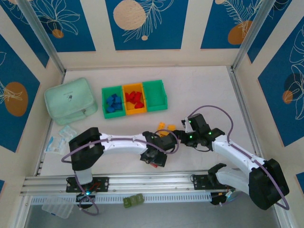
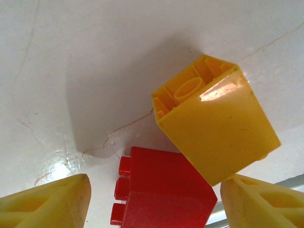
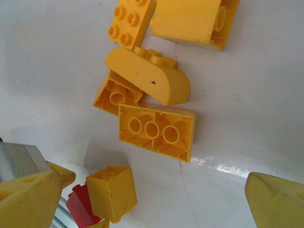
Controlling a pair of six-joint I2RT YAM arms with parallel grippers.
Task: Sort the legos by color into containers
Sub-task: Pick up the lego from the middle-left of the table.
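Observation:
A red lego (image 2: 161, 190) lies on its side on the white table between the spread fingers of my left gripper (image 2: 154, 202), which is open. A yellow lego (image 2: 216, 118) leans tilted against the red one. My right gripper (image 3: 156, 190) is open too and hovers over a cluster of several yellow legos (image 3: 156, 130). The same yellow lego (image 3: 111, 192) and red lego (image 3: 78, 206) show by its left finger (image 3: 33, 199). The left green bin (image 1: 113, 102) holds blue legos, the orange bin (image 1: 134, 99) holds red ones, and the right green bin (image 1: 155, 95) has nothing in it.
A mint-green pouch (image 1: 69, 100) lies left of the bins, with small packets (image 1: 59, 137) in front of it. The aluminium rail (image 1: 142, 183) runs along the near edge, and an olive-green block (image 1: 133, 201) sits below it. Both grippers (image 1: 154, 157) (image 1: 178, 135) work close together.

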